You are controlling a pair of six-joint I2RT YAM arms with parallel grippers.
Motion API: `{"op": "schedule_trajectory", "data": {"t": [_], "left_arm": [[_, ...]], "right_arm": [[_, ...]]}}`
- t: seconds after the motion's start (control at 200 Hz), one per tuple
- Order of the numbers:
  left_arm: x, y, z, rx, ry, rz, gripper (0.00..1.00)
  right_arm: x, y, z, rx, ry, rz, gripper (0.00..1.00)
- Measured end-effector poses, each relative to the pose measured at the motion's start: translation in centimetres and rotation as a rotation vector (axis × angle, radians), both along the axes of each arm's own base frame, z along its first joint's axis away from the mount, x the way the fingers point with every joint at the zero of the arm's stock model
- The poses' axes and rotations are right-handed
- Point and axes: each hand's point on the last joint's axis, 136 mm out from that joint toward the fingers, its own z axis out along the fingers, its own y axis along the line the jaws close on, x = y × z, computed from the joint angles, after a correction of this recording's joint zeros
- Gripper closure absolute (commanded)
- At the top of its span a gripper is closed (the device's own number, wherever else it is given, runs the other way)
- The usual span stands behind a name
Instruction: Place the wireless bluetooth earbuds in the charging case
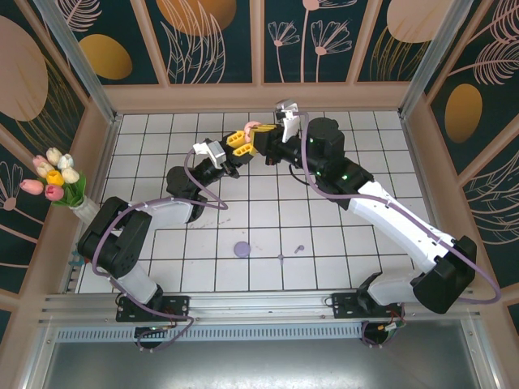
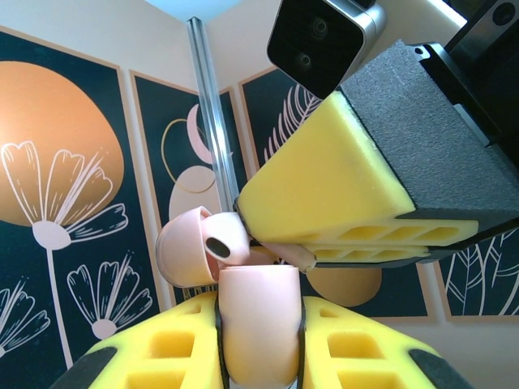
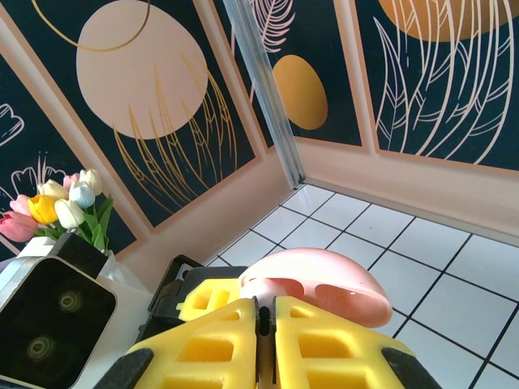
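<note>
Your left gripper [image 2: 259,366] clamps the open case [image 2: 259,312]; your right gripper [image 3: 266,314] pinches a pink earbud [image 2: 290,254] at its mouth. The purple earbud [image 1: 298,248] on the table [image 1: 162,130] is not yet inserted.

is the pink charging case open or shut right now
Open. The pink charging case, held in the left gripper, has its lid swung back off the body, with the lid's inner face showing.
</note>
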Motion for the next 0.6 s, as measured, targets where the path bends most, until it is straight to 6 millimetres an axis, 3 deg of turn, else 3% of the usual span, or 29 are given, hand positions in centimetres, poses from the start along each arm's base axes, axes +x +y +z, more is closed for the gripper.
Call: {"op": "schedule_trajectory", "data": {"t": [0.601], "left_arm": [[0.17,0.17,0.15,-0.010,0.001,0.013,1.00]], "right_arm": [[0.22,-0.19,0.49,0.047,0.031,-0.003,0.89]]}}
